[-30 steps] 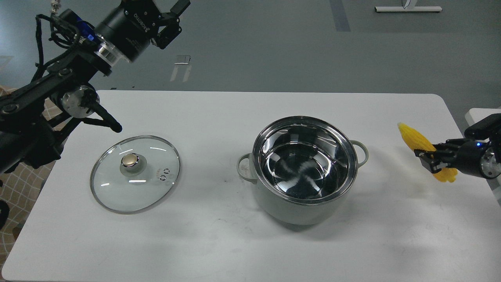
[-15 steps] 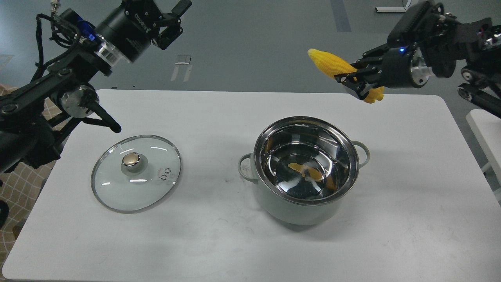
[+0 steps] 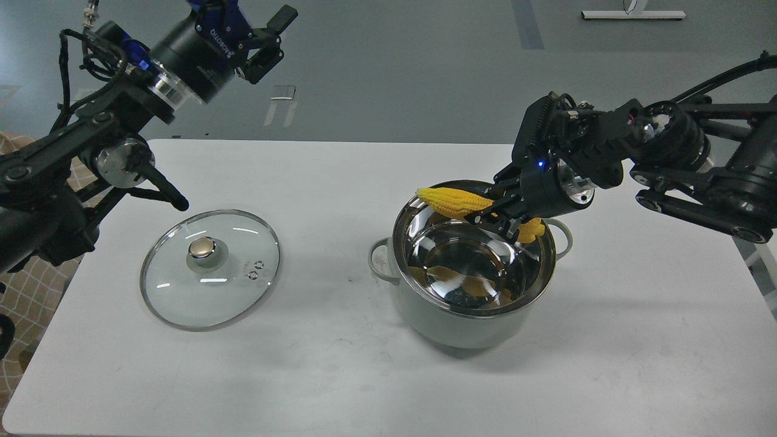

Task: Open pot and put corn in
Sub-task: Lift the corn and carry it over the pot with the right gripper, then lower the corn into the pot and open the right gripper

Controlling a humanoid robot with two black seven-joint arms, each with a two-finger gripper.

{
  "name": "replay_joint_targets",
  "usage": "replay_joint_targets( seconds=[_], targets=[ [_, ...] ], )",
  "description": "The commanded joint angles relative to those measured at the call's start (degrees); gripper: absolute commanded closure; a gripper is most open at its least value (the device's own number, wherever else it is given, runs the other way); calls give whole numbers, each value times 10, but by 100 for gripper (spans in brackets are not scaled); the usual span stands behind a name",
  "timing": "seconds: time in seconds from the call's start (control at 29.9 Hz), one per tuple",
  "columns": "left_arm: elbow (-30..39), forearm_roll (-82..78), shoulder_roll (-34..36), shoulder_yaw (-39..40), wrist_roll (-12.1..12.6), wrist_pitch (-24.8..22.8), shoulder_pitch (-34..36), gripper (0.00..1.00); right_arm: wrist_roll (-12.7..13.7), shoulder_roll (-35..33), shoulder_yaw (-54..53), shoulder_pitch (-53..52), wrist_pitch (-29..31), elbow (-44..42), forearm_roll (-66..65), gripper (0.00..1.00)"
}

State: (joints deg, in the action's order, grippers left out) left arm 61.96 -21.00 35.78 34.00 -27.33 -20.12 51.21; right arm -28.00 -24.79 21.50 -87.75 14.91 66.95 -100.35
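Pinching the corn (image 3: pixel 452 201) crosswise over the pot (image 3: pixel 467 315), the right end effector (image 3: pixel 501 213) risked dropping it onto the rim and the desk (image 3: pixel 340 364).

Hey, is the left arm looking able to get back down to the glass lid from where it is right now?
Probably yes. The left gripper hangs high, open and empty, behind the glass lid, which lies alone on the table with nothing on it. The right gripper and corn are over the pot.
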Motion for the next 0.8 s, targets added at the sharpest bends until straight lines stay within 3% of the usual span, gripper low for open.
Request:
replay_joint_targets(
  seconds=[0.0,0.27,0.5,0.77],
  targets=[
    [0,0,0,0,0,0,0,4,0,6,9,4,2,1,2,94],
    [0,0,0,1,0,0,0,4,0,7,22,12,2,2,2,78],
    [0,0,0,4,0,-1,-1,4,0,9,21,14,-1,1,2,55],
    [0,0,1,8,0,-7,-3,4,0,10,19,14,-3,0,3,41]
  ],
)
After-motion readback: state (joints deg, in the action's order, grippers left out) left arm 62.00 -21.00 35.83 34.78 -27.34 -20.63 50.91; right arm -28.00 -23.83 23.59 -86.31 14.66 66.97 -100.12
